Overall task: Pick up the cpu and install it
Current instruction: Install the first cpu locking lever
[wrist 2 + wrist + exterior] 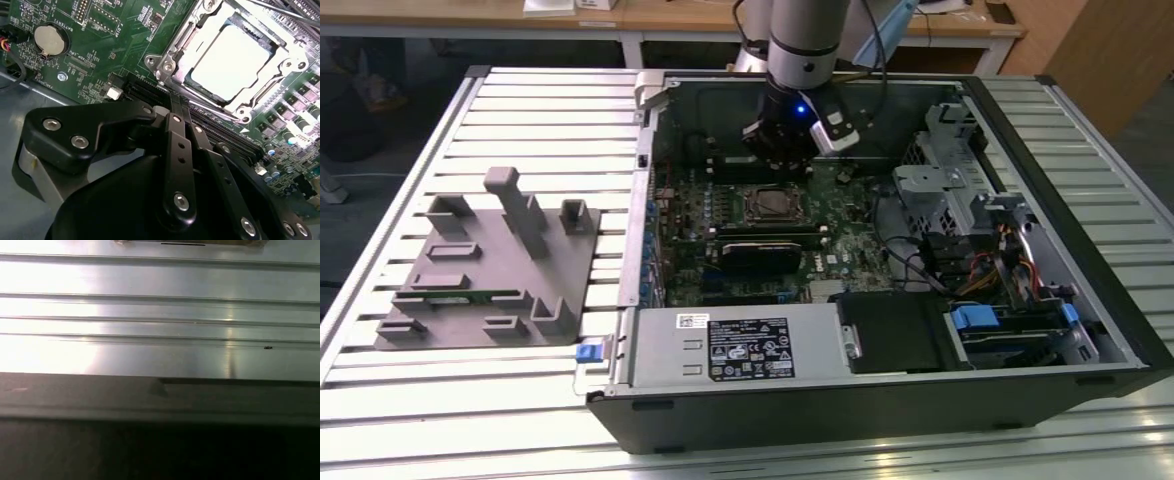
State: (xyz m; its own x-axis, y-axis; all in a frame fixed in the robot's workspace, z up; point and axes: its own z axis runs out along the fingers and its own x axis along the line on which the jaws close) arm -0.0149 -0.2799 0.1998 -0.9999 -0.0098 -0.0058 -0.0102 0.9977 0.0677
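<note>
Two fingers of the gripper are seen drawn together in the second wrist view, with nothing clamped between them. The cpu is found just ahead of the fingertips and apart from them, lying flat inside the metal frame of the socket.

Several risks are judged from this. The chip may be seated slightly askew, and bent contacts would follow if it were pressed. The memory slots lie right under the fingertips, so a low sideways move could knock them or scrape the board. The socket frame could be caught by the closed tips.

The seated chip, the frame's screws and a coin cell off to the side of the fingers are given closely by the second wrist view. The whole case is given by the exterior view, with the arm lowered into it and a grey tray well away from the fingers on the table. Bright slats and a dark edge are given by the first wrist view.
</note>
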